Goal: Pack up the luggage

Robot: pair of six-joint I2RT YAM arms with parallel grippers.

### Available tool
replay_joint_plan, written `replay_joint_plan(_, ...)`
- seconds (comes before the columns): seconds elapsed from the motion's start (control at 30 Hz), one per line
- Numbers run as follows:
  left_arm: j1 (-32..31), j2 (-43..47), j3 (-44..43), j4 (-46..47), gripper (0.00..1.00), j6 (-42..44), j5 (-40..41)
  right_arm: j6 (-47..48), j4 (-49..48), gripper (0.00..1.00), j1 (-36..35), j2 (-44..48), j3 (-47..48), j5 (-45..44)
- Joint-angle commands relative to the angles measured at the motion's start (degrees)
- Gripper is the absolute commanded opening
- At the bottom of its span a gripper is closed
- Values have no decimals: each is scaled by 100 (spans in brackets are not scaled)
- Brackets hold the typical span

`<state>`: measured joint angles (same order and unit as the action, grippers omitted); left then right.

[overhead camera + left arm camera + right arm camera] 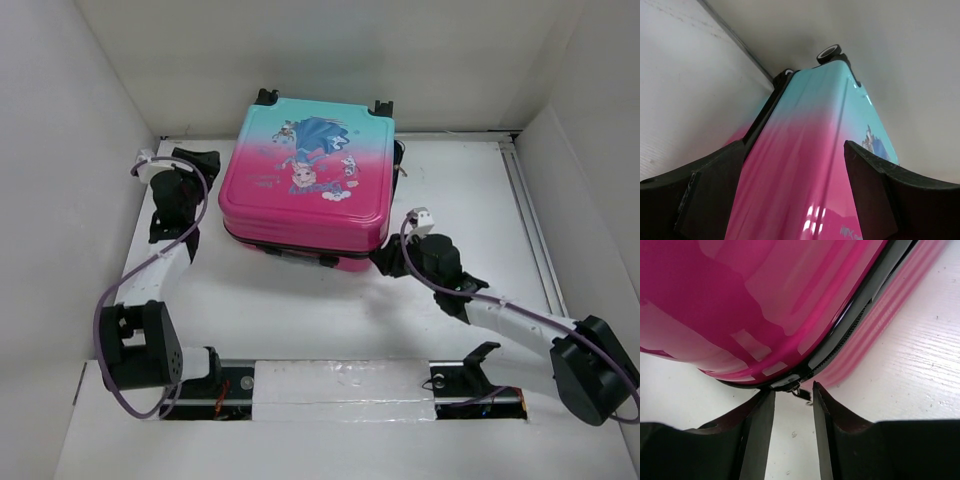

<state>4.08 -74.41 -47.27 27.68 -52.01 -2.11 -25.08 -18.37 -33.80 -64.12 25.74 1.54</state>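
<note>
The luggage (310, 180) lies flat and closed on the white table, pink at the near end and turquoise at the far end, cartoon print up. My left gripper (205, 160) is at its left side, open. In the left wrist view the fingers stand wide apart, the left gripper (795, 145) framing the luggage (805, 165). My right gripper (385, 262) is at the near right corner, closing. In the right wrist view the small zipper pull (802, 391) hangs between the tips of the right gripper (793, 389), under the luggage (765, 305) and its black zipper trim (855, 320).
White walls enclose the table on the left, the far side and the right. A rail (525, 210) runs along the right edge. Black wheels (266, 97) stick out at the suitcase's far end, close to the back wall. The arms' mounting bar (340, 385) crosses the near edge.
</note>
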Motion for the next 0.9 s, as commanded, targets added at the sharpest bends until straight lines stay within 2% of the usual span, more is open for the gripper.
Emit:
replay_joint_plan(0.0,-3,-231,-195,290,76,-90,-255,100,-1185,41,155,-170,-42,66)
replay_joint_plan(0.1,-3,-425,-248,290,76,-90,-396,100,-1484,37,207,-355,-42,206)
replay_joint_plan(0.2,-3,-565,-248,343,75,-90,-457,100,-1889,17,207,-409,-165,329)
replay_joint_plan(0.23,-3,-566,-196,343,75,-90,-457,100,-1889,6,155,-409,-165,329)
replay_joint_plan(0.27,-3,-566,-195,395,74,-38,-509,39,-1889,0,155,-348,-165,225)
replay_joint_plan(0.37,-214,-618,-134,465,72,-37,-510,-14,-1794,0,-144,-41,-288,-127)
replay_joint_plan(0.53,-468,-750,146,668,71,-63,-703,-234,-1056,0,-863,452,-482,-758)
replay_joint_plan(0.67,-776,-750,525,975,71,-169,-703,-340,-449,0,-1444,453,-394,-1121)
replay_joint_plan(0.87,-1101,-618,719,1169,70,-231,-642,-445,-570,0,-1849,145,-201,-1332)
